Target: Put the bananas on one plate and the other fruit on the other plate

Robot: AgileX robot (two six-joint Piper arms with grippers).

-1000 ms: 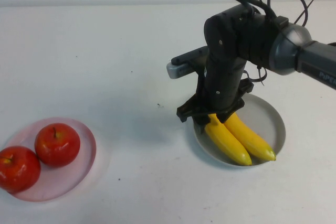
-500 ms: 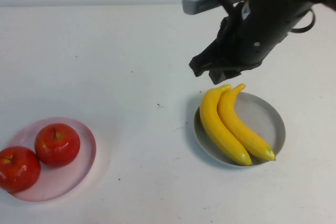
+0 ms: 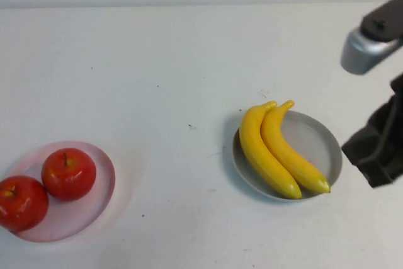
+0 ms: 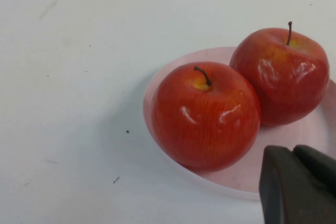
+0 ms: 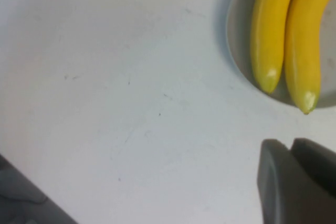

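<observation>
Two yellow bananas [image 3: 267, 152] [image 3: 291, 149] lie side by side on the grey plate [image 3: 318, 140] right of centre. Two red apples [image 3: 68, 173] [image 3: 21, 201] sit on the pale pink plate [image 3: 101, 187] at the front left. My right gripper [image 3: 376, 167] hangs at the right edge, beside the grey plate, shut and empty; its wrist view shows its fingers together [image 5: 290, 145] and the bananas [image 5: 268, 30] apart from them. My left gripper [image 4: 292, 150] is out of the high view; it is shut and empty, close to the pink plate [image 4: 231, 177] and the apples [image 4: 205, 114].
The white table [image 3: 157, 80] has only a few small dark specks between the two plates. A table edge or dark object shows in a corner of the right wrist view [image 5: 21, 203].
My right gripper has lifted off the bananas and moved up, then away to the right edge. Both bananas lie on the grey plate. The apples have not moved.
</observation>
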